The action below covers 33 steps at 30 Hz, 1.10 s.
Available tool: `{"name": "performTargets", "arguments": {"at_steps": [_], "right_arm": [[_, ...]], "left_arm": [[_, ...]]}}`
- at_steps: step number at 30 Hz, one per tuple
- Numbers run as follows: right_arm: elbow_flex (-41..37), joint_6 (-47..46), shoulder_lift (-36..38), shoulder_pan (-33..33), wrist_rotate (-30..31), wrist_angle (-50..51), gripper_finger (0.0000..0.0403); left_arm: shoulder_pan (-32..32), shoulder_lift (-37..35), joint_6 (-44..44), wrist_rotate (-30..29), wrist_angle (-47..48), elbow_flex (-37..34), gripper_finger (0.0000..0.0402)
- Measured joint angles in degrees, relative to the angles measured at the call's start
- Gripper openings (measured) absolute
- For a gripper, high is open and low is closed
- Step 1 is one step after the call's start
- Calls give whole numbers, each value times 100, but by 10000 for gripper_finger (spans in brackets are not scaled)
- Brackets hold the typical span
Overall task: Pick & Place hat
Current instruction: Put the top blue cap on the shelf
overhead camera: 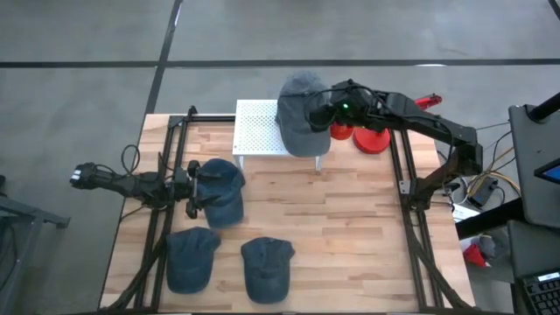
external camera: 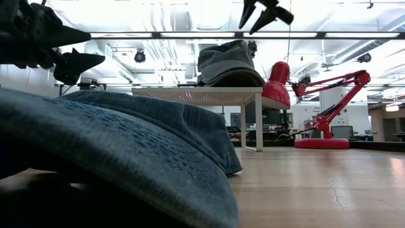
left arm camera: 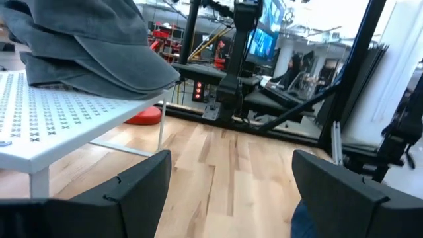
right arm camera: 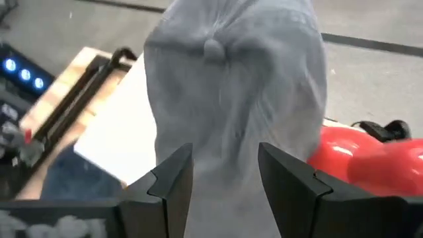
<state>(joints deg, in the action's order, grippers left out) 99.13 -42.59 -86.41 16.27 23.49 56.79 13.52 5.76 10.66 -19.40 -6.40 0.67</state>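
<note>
Grey hats lie stacked on a white perforated stand at the table's far edge; the left wrist view shows the stack with brims overhanging the stand's edge. My right gripper is closing above the top grey hat, clear of it in the low view. My left gripper is open and raised at the table's left, beside a blue hat lying on the wood. In the left wrist view my left gripper faces across the open table, with the stand off to the left.
Two more blue hats lie near the table's near edge. A red desk lamp stands just right of the stand. Bare wood spreads over the table's centre and right. Black frame rails run along both sides.
</note>
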Motion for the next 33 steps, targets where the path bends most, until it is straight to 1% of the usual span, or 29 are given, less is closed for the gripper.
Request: {"name": "performTargets", "arguments": {"at_steps": [4, 8, 14, 18, 23, 27, 30, 33], "right_arm": [[-6, 265, 211, -237, 0, 643, 155], [-139, 289, 445, -588, 2, 1249, 143], [-818, 234, 925, -1286, 1, 1188, 124], [-1634, 79, 1423, -1741, 46, 565, 110], [-2908, 45, 2143, -2190, 45, -921, 92], [-3843, 55, 2667, -2416, 47, -2071, 79], [-4441, 53, 3033, -2511, 51, -2735, 71], [-4917, 57, 3368, -2555, 56, -3289, 65]], "left_arm": [[0, 0, 394, 0, -69, 0, 317], [0, 0, 826, 3, -66, 0, 317], [0, 0, 1320, 2, -105, 0, 317], [1, 0, 1650, 2, -187, 1, 317], [1, 4, 1868, 2, -295, 42, 317], [2, 108, 1838, -17, -307, 304, 317], [1, 316, 1794, -24, -1, 615, 317], [1, 614, 1831, -201, 604, 1033, 317]]}}
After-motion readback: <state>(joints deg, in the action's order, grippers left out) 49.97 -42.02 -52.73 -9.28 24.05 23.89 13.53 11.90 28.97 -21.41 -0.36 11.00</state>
